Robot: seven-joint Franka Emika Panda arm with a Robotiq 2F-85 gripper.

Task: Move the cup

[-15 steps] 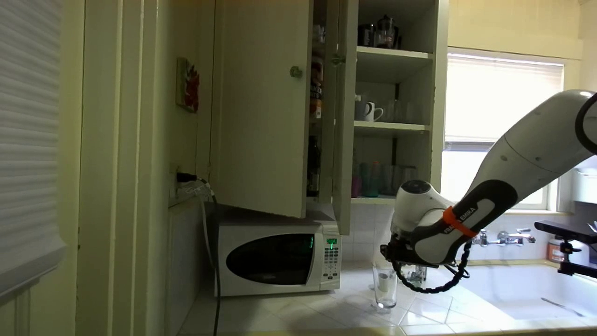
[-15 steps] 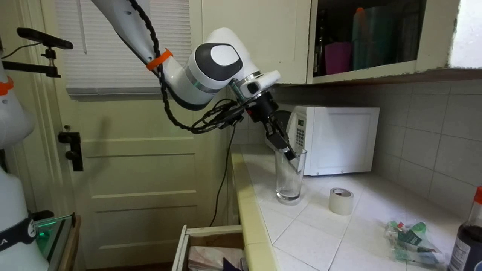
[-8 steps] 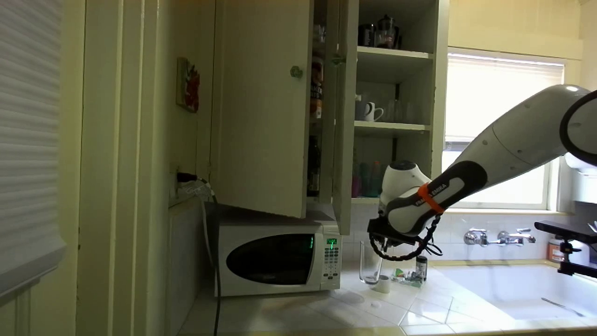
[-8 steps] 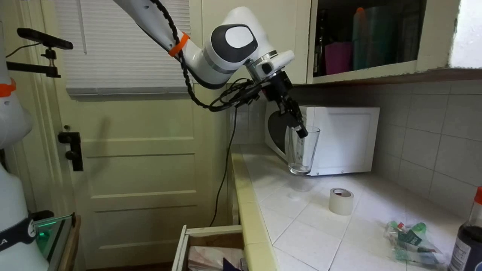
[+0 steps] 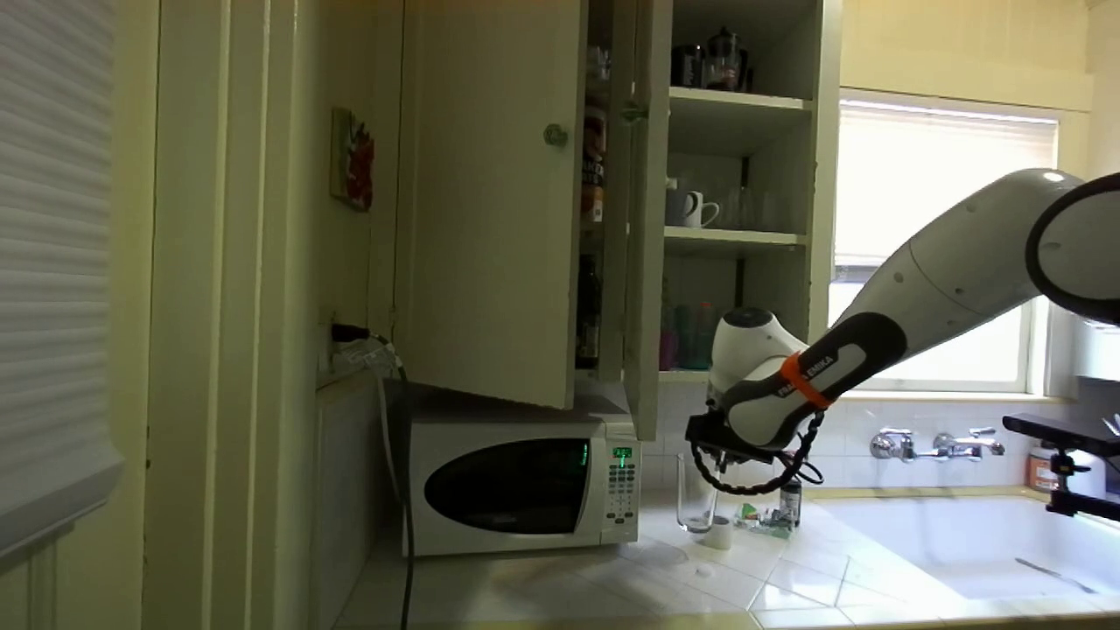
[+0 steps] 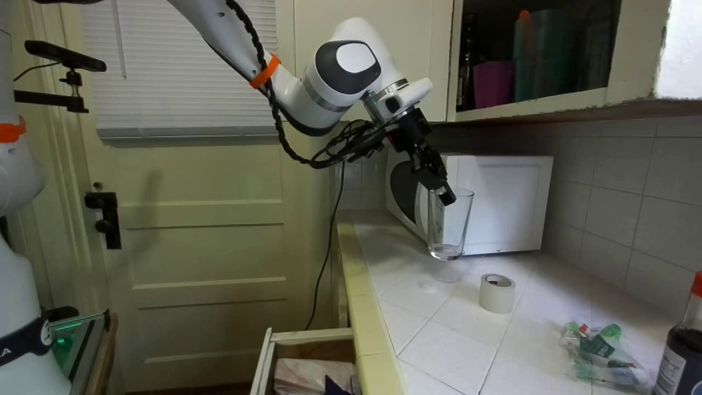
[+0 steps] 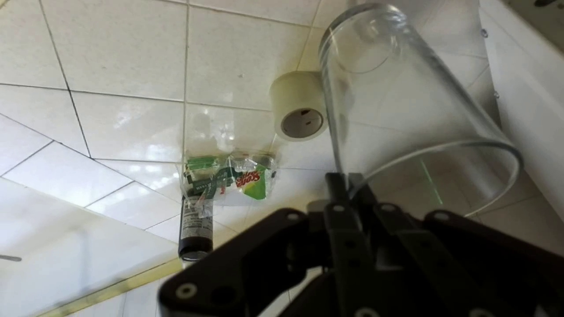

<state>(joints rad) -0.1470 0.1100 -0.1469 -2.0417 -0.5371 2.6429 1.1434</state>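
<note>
The cup, a tall clear glass (image 6: 449, 233), hangs nearly upright, slightly tilted, a little above the white tiled counter, in front of the microwave's side. It also shows in an exterior view (image 5: 693, 503), partly behind the wrist. My gripper (image 6: 447, 196) is shut on the cup's rim, one finger inside and one outside the wall. In the wrist view, the gripper's fingertips (image 7: 350, 182) pinch the near-left edge of the rim, and the cup (image 7: 396, 83) extends away to the upper right with its base at the top.
The white microwave (image 6: 499, 203) stands close behind the cup. A tape roll (image 6: 497, 294) stands on the counter nearby. A plastic packet (image 6: 600, 354) and a dark bottle (image 6: 677, 351) are farther along. An open drawer (image 6: 307, 337) juts out below the counter edge. Cabinet shelves (image 5: 735, 234) hang above.
The cup has been lifted off the counter and carried back toward the microwave and wall. In the last half second it has moved slightly toward the wall and a little lower.
</note>
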